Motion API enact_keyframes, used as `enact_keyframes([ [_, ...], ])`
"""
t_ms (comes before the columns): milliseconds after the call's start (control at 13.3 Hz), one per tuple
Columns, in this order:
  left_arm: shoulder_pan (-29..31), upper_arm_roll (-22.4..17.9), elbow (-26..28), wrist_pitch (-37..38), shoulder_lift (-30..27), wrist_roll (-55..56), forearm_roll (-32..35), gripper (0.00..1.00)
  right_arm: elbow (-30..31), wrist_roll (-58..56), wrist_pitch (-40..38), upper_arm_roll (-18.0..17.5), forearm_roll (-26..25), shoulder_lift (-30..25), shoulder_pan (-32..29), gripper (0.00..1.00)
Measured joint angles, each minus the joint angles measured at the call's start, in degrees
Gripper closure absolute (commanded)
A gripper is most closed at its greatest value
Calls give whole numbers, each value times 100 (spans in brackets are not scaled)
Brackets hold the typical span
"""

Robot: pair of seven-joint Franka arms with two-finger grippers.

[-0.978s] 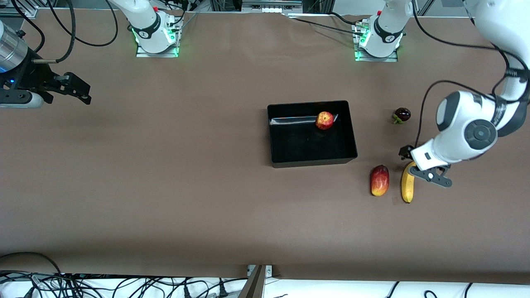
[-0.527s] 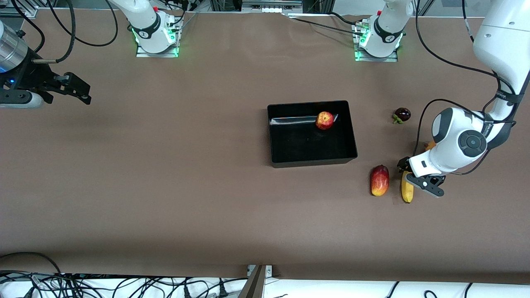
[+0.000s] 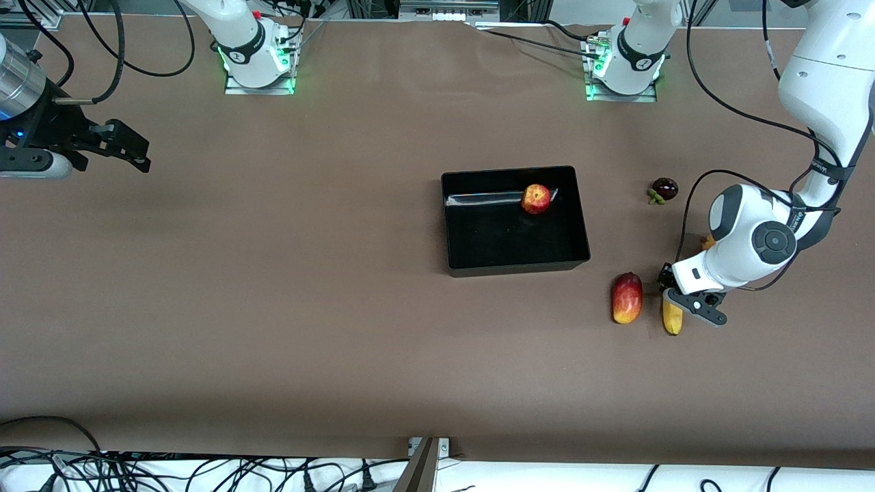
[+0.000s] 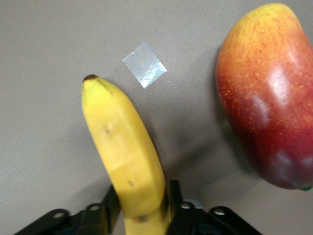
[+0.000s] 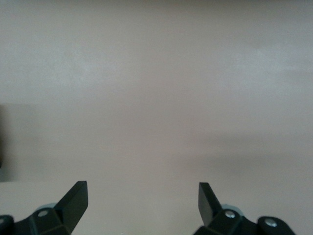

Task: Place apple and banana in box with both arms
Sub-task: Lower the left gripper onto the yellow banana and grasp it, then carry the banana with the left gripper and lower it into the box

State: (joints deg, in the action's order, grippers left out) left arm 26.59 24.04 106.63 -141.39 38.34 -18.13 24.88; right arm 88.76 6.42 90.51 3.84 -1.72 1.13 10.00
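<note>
The brown table is seen carrying the black rectangular glossy plastic box, set near its middle. The small round red apple with pale yellow blotches is found lying inside the box, against the wall farthest from the front camera.

The white jointed left arm is bent down at its own end of the table, and the left gripper is lowered onto the curved yellow banana. In the left wrist view the banana is seen running between the two black fingers, which are closing on its sides near one end, but the banana is not yet clamped; its dark-tipped end is pointed away from the gripper. The banana is lying on the table, nearer to the front camera than the box.

Just beside the banana, an elongated oval red-yellow fruit is lying apart from it. A small dark purple round fruit is set farther from the front camera. A small clear square of tape is stuck to the table near the banana's tip.

The right arm is waiting at its end of the table, the right gripper held over bare table with its fingers spread wide and nothing between them.
</note>
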Motion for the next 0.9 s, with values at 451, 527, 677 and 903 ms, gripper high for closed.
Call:
enact_keyframes([
  [451,9,465,-684,1226,-398,0,-72,94,-1,0,0,0,0,0,0,0],
  [527,-7,717,-978,1894,-487,193,-228,94,-1,0,0,0,0,0,0,0],
  [677,-201,1089,-1583,3039,-611,821,-622,94,-1,0,0,0,0,0,0,0],
  [903,-880,1166,-1993,3633,-647,2265,-1084,94,-1,0,0,0,0,0,0,0],
])
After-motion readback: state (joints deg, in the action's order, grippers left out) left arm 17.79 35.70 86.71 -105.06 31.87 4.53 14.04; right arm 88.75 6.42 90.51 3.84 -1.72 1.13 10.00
